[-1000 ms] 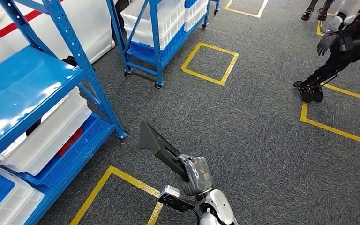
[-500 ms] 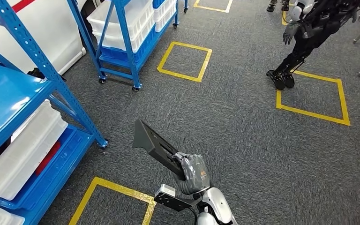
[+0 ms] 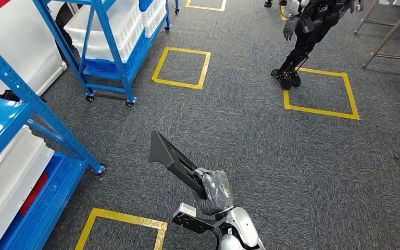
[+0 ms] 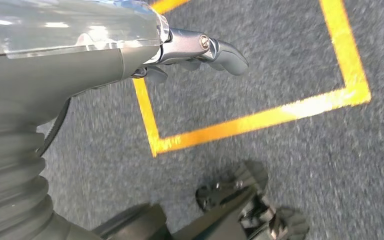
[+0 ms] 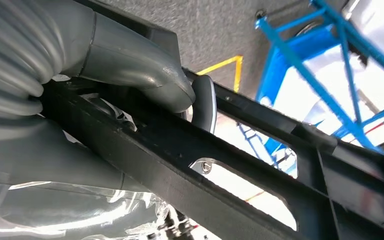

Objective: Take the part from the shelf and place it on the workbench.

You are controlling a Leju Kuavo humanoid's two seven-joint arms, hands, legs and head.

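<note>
The view had swung right over the last second, the blue shelf (image 3: 15, 130) sliding off to the left: the robot was turning away. The right hand (image 3: 214, 190) gripped the dark part (image 3: 172, 159), fingers wrapped tight; the left hand (image 4: 200, 50) hung empty above the carpet, fingers loosely curled

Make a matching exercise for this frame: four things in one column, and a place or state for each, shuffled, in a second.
Things:
1. dark part
2. left hand
3. white crates
4. other robot

Places or states:
A. on the blue wheeled rack
B. standing at a yellow floor square
C. held by the right hand
D. holding nothing, above the carpet

Pairs: 1-C, 2-D, 3-A, 4-B
</note>
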